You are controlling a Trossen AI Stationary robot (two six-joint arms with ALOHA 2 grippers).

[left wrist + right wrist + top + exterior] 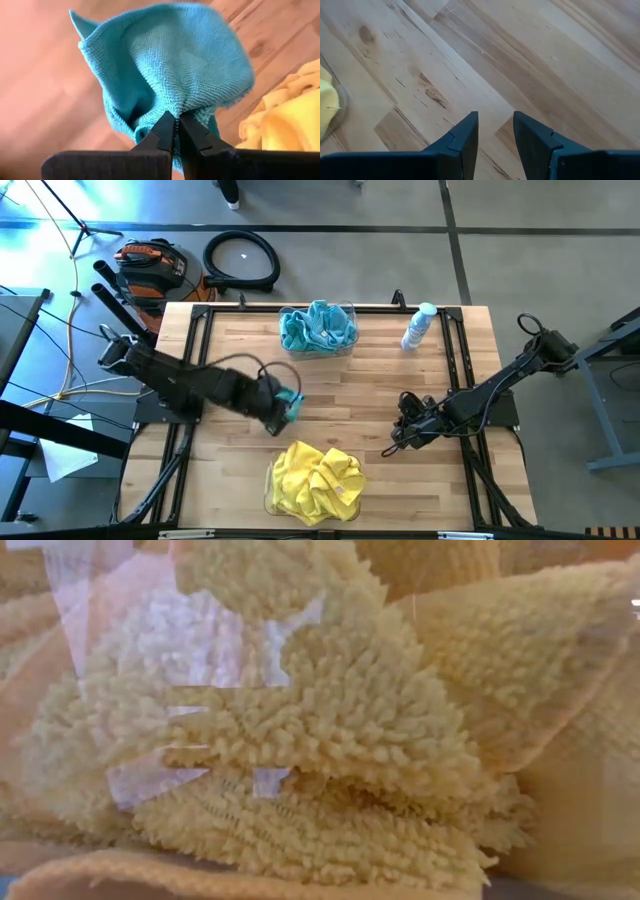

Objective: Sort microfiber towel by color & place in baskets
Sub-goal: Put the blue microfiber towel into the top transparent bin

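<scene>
Two clear plastic tubs are seen on the pale wooden bench (230,340), and both are loaded by colour. The far transparent rectangular basket (349,308) is filled with teal-blue fuzzy cloths (315,327); the near transparent rectangular basket (271,498), at the bench's front edge, is heaped with bright yellow fuzzy cloths (315,480), and the low view is filled with that yellow pile.

One cloth is not yet sorted. A small teal-blue microfiber towel (170,70) is held off the wood by the left gripper (176,125), between the two baskets and just beside the yellow heap. The dark fingers (162,132) are clenched on a gathered fold, and the rest of the towel is draped loosely beyond them.

The right gripper (495,132) is parked low over bare wood on the right half of the bench, well apart from both baskets; its fingers are parted and nothing is held between them. A small white-and-clear bottle (418,327) is left standing near the far right corner.

The step in hand is judged to be the carrying of this teal towel. For the next move, the towel would have to be carried across the bench to the far basket, brought over its rim above the teal pile, and only then let go, so that no corner is left hanging outside.
</scene>
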